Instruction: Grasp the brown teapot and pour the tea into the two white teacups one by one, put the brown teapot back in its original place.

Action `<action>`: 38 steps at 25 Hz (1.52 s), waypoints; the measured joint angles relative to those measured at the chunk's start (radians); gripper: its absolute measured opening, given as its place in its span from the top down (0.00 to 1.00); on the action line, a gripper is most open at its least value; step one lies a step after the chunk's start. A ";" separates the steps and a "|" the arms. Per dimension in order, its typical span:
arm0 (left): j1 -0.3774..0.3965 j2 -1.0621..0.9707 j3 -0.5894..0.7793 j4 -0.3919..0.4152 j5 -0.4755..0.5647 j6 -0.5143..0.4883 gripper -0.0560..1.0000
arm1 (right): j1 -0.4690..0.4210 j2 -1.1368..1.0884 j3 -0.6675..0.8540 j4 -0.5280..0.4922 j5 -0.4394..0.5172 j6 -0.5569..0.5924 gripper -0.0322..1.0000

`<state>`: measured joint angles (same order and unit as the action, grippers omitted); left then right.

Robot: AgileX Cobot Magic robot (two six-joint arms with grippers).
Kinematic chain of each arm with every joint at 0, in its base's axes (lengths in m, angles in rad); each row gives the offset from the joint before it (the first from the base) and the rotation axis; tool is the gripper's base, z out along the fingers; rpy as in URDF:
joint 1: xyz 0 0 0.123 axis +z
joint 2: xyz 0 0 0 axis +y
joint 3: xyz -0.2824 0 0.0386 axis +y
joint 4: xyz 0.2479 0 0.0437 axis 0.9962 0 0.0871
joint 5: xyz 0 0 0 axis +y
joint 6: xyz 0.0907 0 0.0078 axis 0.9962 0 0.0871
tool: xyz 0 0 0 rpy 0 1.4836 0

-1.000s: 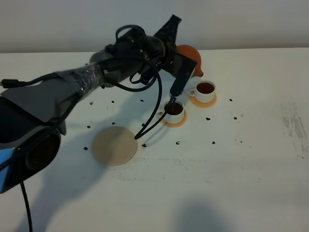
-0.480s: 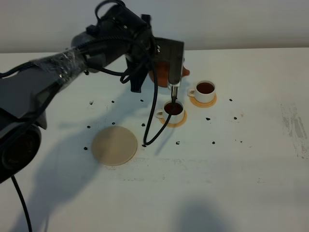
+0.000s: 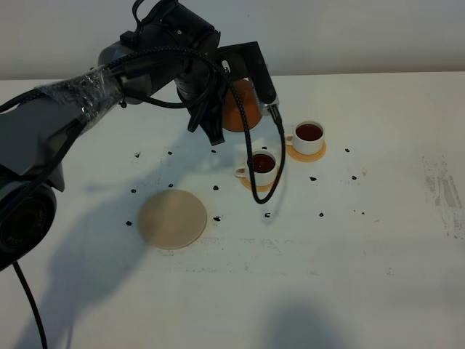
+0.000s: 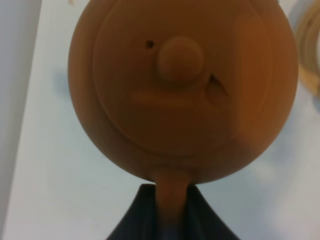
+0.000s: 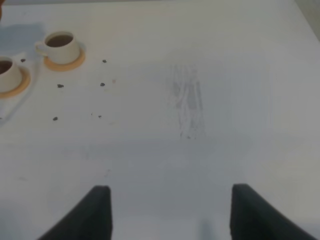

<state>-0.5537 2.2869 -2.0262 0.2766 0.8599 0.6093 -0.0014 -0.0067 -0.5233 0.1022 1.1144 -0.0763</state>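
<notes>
1. A white table fills the scene, running back to a plain pale wall; small dark specks lie scattered over the tabletop, and a faint grey scuff marks it toward the right side.
2. The left gripper is clamped on the loop handle of the brown teapot, holding it in the air behind the cups; the wrist view looks down on its knobbed lid.
3. The near white teacup sits on an orange-tan coaster and holds dark tea; the far white teacup sits on its own coaster just beside it, also filled.
4. A black cable from the left arm droops in a loop beside the near cup.
5. The large pale-beige coaster lies bare, well apart from the teapot, toward the front left.
6. The right gripper hangs with its jaws spread wide over bare tabletop, grasping nothing.
</notes>
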 joint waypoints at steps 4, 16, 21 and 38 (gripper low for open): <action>-0.011 0.000 -0.041 -0.034 0.031 -0.020 0.87 | 0.000 0.000 0.000 0.000 0.000 0.000 0.48; -0.124 -0.011 -0.053 -0.165 0.093 -0.020 0.87 | 0.000 0.000 0.000 0.000 0.000 0.000 0.48; -0.161 -0.011 -0.053 -0.211 0.106 -0.023 0.87 | 0.000 0.000 0.000 0.000 0.000 0.000 0.48; -0.190 0.088 -0.053 -0.245 0.049 -0.073 0.87 | 0.000 0.000 0.000 0.000 0.000 0.000 0.48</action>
<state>-0.7437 2.3753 -2.0793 0.0314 0.9085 0.5360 -0.0014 -0.0067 -0.5233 0.1022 1.1144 -0.0763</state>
